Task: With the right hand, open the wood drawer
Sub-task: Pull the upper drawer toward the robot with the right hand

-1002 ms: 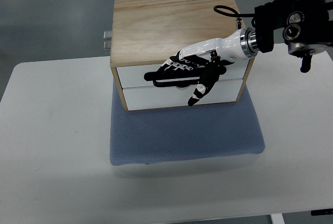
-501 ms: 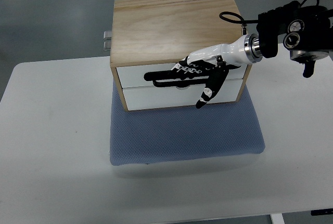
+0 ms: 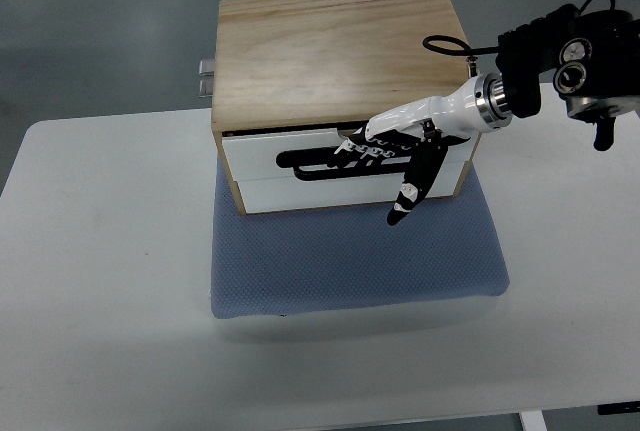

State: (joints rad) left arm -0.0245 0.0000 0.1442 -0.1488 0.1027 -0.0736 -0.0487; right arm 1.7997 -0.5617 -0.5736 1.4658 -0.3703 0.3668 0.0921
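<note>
Table (image 3: 100, 281) is white, w/ a blue-grey mat (image 3: 350, 261) laid on it, prob. so the wood box (image 3: 335, 51) doesn't slide when I pull. Box sits on the mat's far half, its front facing me, i.e. the near side. It holds two white drawer fronts stacked; the upper drawer (image 3: 255, 156) is the one I'm on, and a thin dark gap shows along its top edge, so it looks just started out of the box. Its long axis runs left-right; it slides toward the near edge.

My right hand (image 3: 395, 146) reaches in from the right, fingers (image 3: 315, 161) lying flat along the dark handle slot, hooked in there as best I can judge, thumb hanging down over the lower drawer (image 3: 300, 191). Hand lies sideways bc the slot is horizontal.
</note>
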